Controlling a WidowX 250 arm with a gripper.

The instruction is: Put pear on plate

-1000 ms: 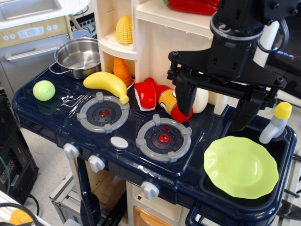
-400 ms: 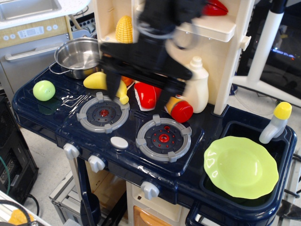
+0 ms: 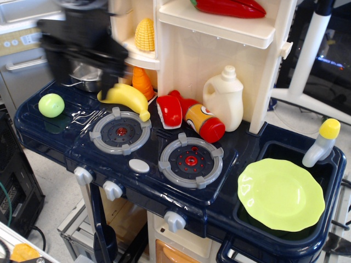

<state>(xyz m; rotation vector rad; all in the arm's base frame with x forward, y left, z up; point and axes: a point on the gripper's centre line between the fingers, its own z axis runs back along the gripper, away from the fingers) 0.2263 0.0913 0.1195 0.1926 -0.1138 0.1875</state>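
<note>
The pear (image 3: 51, 105) is a small light-green round fruit on the far left corner of the dark blue toy stove. The plate (image 3: 281, 194) is a lime-green scalloped plate lying in the sink recess at the right. My gripper (image 3: 86, 72) is a black, motion-blurred shape at the upper left, above and to the right of the pear and in front of the steel pot. Its jaws look spread apart and hold nothing. It is not touching the pear.
A yellow banana (image 3: 125, 96) lies right of the pear. The steel pot (image 3: 88, 76) is partly hidden behind the gripper. A carrot (image 3: 142, 82), red toys (image 3: 170, 111), a ketchup bottle (image 3: 204, 123), a white jug (image 3: 225, 104) and two burners (image 3: 120, 132) fill the middle. A yellow-topped toy faucet stands by the sink.
My gripper has swept from the right side, above the plate, across the stove to the upper left near the pot and pear. Nothing else has moved.
</note>
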